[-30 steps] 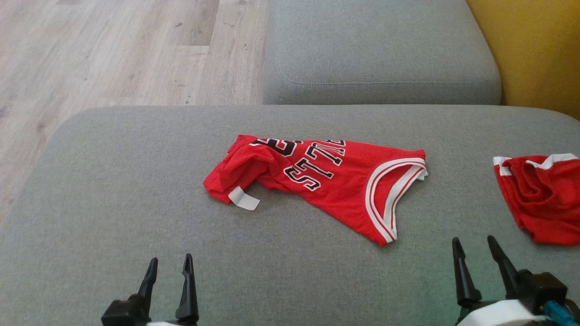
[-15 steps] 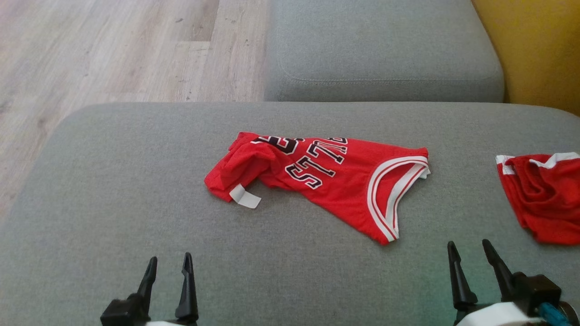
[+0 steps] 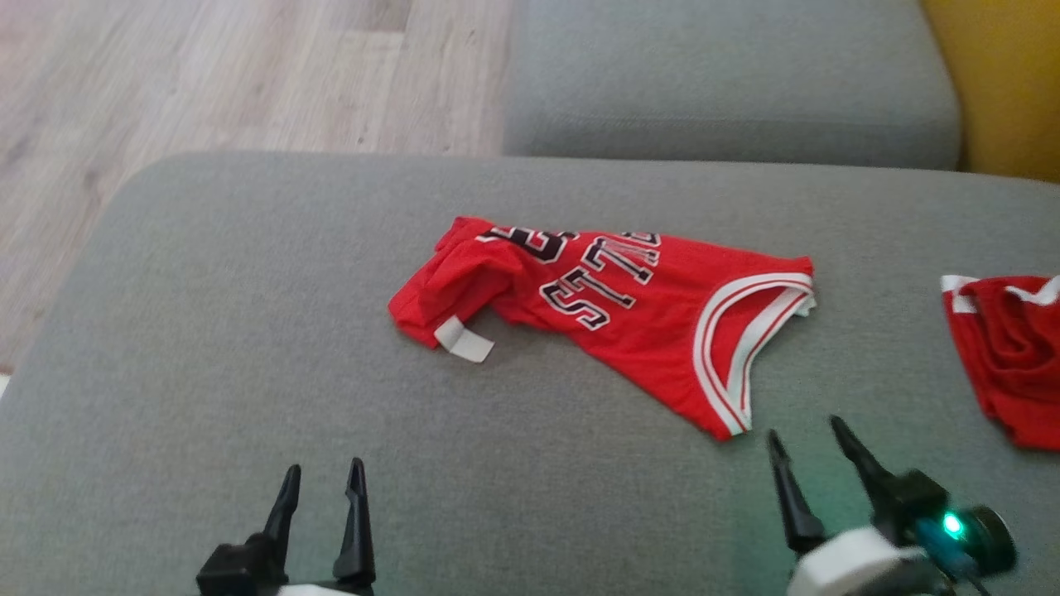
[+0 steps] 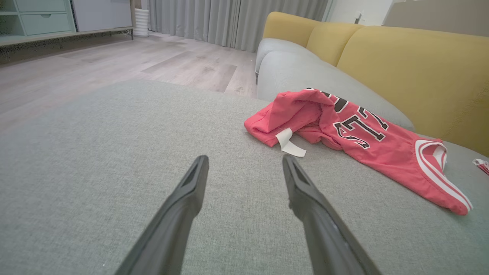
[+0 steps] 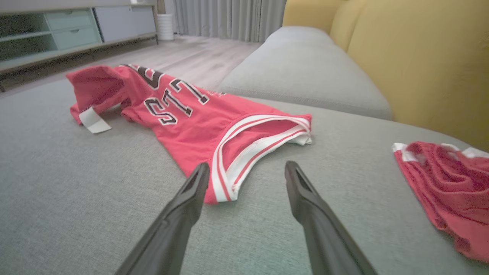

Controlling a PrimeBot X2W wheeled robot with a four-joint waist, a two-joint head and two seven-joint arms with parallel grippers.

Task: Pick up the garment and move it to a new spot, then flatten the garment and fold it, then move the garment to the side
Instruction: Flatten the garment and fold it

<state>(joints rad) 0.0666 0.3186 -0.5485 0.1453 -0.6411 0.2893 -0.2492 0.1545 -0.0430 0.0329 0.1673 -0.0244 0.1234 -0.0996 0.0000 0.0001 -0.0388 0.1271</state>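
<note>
Lying crumpled at the centre of the head view, the red basketball jersey (image 3: 613, 314) rests on the grey sofa seat (image 3: 207, 348). Black-and-white lettering shows upside down across its upper part. A white-and-red striped opening (image 3: 745, 348) faces the right of the frame, and its left end is bunched into a fold. A white label (image 3: 464, 339) sticks out from that bunched end onto the seat.

The left tool (image 3: 324, 468) sits at the lower left of the frame, its two dark fingers spread and holding nothing, well apart from the jersey. In the left wrist view the left tool (image 4: 244, 158) points over bare grey fabric, with the jersey (image 4: 363, 137) to the upper right.

The right tool (image 3: 805, 428) sits at the lower right, fingers likewise spread and empty, near the jersey's lowest corner but not touching it. In the right wrist view the striped corner of the jersey (image 5: 191, 114) lies just beyond the left finger.

A second red garment (image 3: 1010, 356) with white trim lies rumpled at the right edge. Wooden floor (image 3: 207, 74) fills the upper left, and another grey cushion (image 3: 729, 83) and a yellow backrest (image 3: 1010, 83) the upper right.
</note>
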